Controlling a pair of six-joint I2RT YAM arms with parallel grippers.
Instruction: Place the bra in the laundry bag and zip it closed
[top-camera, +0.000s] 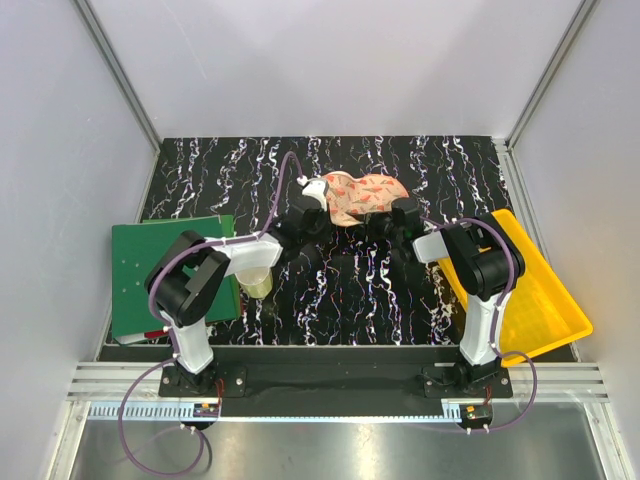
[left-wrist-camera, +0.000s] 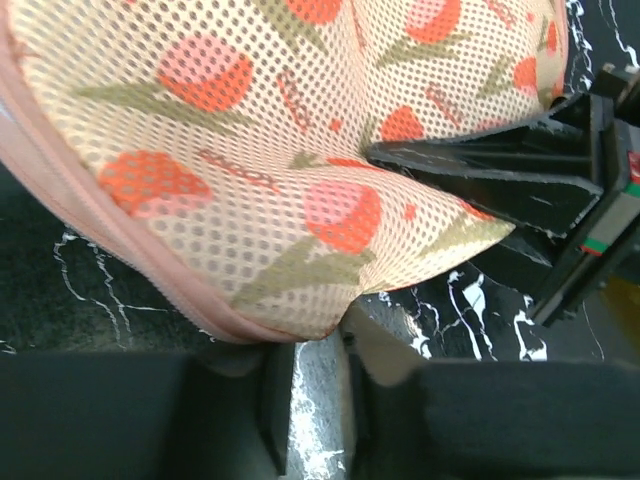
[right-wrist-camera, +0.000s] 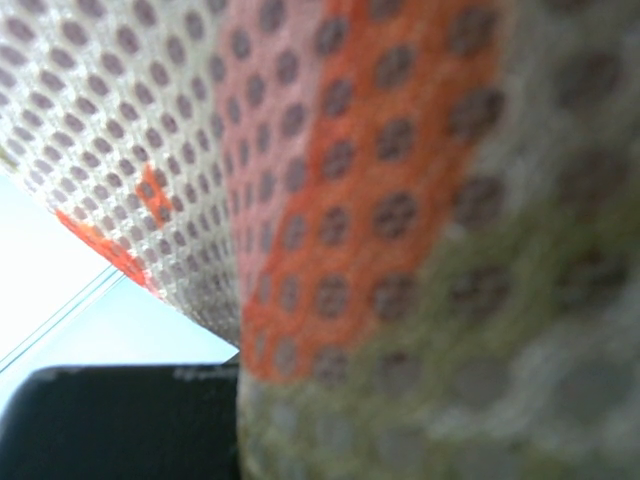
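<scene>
The laundry bag is a peach pouch with red marks at the middle back of the black marble table. It covers the upper part of the left wrist view and fills the right wrist view. My left gripper is at the bag's left end. Its jaws stand a narrow gap apart with the pink zip rim's corner between the tips. My right gripper is shut on the bag's right part; its black fingers pinch the mesh. The bra is hidden.
A green board lies at the left edge. A yellow plastic tray lies at the right, beside the right arm. A pale yellow cup stands under the left arm. White walls close the table in on three sides.
</scene>
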